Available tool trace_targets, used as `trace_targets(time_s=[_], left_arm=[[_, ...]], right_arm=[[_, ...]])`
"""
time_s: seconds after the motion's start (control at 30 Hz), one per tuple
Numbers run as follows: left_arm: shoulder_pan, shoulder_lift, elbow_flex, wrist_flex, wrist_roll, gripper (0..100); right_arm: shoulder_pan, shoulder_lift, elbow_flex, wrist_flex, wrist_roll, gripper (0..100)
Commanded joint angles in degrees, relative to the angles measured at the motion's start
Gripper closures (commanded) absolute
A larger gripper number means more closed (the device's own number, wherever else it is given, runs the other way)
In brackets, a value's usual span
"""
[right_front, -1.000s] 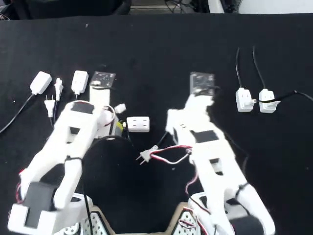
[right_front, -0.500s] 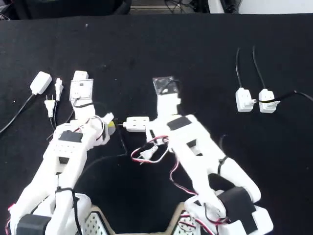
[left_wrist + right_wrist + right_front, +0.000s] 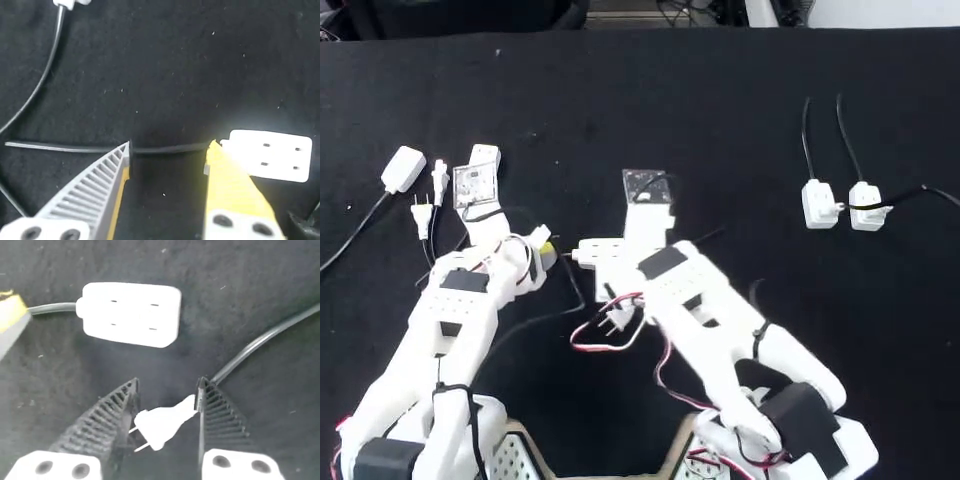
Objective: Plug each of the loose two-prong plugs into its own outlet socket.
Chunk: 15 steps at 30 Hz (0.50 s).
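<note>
Near the middle of the table (image 3: pixel 740 90), by its near edge, my right arm has moved in over the last second. My right arm (image 3: pixel 720 320) was aimed at the far edge and now slants toward the left edge. My left arm (image 3: pixel 450 320) has turned its gripper nearly in place, down low. Between them the outlet block (image 3: pixel 130 314) lies flat, slots up, unmoved.

On the right gripper (image 3: pixel 167 385) the fingers are open around the loose two-prong plug (image 3: pixel 162 426), which lies on the table with its prongs turned away from the block. On the left gripper (image 3: pixel 167 150) the fingers are open above the block's black cord (image 3: pixel 70 146), just beside the block.

My read is that the grasp is lined up but not yet made, and that the plug will need turning before insertion.
</note>
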Motion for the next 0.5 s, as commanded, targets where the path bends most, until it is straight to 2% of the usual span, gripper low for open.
trace_targets(time_s=[0.0, 0.13, 0.47], left_arm=[[-1.7, -1.6, -0.3, -0.8, 0.7, 75], [-2.3, -1.6, -0.7, -0.8, 0.7, 75], [-2.2, -1.6, -0.5, -0.9, 0.7, 75]], right_arm=[[0.0, 0.0, -3.8, 1.4, -3.1, 83.2], [0.8, 0.6, -3.9, 7.8, -3.3, 82.8], [1.1, 0.7, -1.0, 4.7, -3.8, 82.8]])
